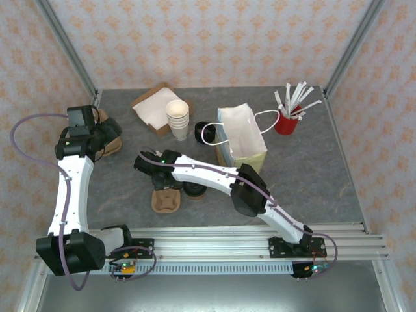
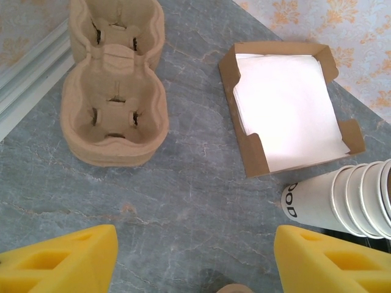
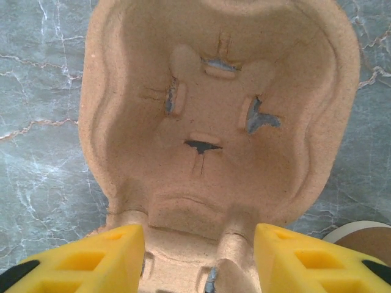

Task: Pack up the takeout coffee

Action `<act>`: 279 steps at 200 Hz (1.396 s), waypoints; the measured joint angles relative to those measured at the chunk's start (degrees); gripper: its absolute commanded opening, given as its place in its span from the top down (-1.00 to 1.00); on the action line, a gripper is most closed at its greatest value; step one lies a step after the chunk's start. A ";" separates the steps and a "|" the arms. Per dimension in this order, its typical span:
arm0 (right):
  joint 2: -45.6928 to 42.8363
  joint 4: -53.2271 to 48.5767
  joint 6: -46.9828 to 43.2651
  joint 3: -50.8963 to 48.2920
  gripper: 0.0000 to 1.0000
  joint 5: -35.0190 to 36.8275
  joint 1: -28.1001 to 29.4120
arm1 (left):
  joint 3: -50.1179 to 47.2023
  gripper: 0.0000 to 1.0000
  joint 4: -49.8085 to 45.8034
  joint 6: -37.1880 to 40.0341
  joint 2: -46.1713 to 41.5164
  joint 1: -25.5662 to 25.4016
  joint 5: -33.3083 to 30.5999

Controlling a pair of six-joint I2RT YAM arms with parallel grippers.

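Observation:
The takeout coffee [image 1: 195, 190], a small cup with a dark top, stands on the table mid-left, partly hidden under my right arm. My right gripper [image 1: 156, 175] hangs just left of it, over a tan pulp cup carrier [image 1: 165, 200]. In the right wrist view the open right gripper [image 3: 198, 259] straddles the middle ridge of the carrier [image 3: 220, 110], with small gaps at both yellow fingers. The white paper bag [image 1: 244, 138] stands open behind the arm. My left gripper [image 1: 106, 132] is at the far left; in the left wrist view it [image 2: 195, 259] is open over the table, with the pulp carriers, napkins and cups in view.
A stack of pulp carriers [image 2: 116, 85] lies at the far left. Behind sit a cardboard tray of napkins [image 2: 284, 104], a stack of lidless cream cups [image 1: 177, 119], loose black lids [image 1: 204, 132] and a red cup of straws [image 1: 286, 122].

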 measured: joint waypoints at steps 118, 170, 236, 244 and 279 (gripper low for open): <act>3.39 -2.23 1.11 3.52 0.00 -1.14 0.02 | -0.02 -0.38 0.85 -0.02 0.00 1.11 2.93; 3.45 -2.62 1.57 4.28 0.03 -1.75 0.02 | -0.07 -0.38 1.18 -0.02 0.00 1.38 3.85; 3.89 -3.41 2.45 4.52 0.03 -1.77 0.02 | -0.11 -0.38 1.57 -0.04 -0.02 1.38 4.20; 4.15 -3.41 2.45 4.57 0.03 -1.77 0.02 | -0.11 -0.38 1.60 -0.04 -0.02 1.38 4.26; 4.42 -3.43 2.62 4.79 0.05 -1.92 0.02 | -0.13 -0.38 1.60 -0.04 -0.02 1.44 4.68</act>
